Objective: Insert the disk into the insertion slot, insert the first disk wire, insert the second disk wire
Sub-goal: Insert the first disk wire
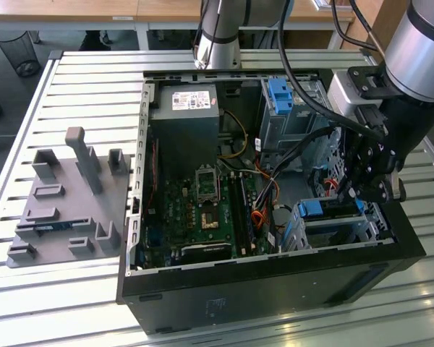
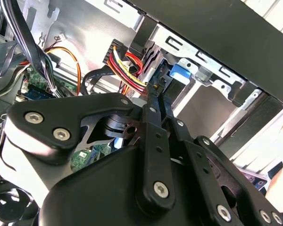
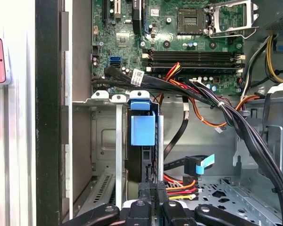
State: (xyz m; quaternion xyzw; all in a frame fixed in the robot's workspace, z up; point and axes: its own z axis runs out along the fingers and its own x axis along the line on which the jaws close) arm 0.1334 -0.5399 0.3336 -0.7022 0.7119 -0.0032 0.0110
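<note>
Just ahead of the gripper, the disk stood edge-on inside the slot, so the first step read as done. The gripper jaws were narrow, almost closed, at the disk's rear edge; whether a plug sat between them could not be told. A red-yellow wire lay just beside the tips, and a blue-tabbed plug hung near, apart from the disk. Work appeared to be at the first wire. Seating a plug would call for square alignment and a straight push. Room was tight: slot walls flanked the gripper, and a black cable bundle crossed close to one side.
</note>
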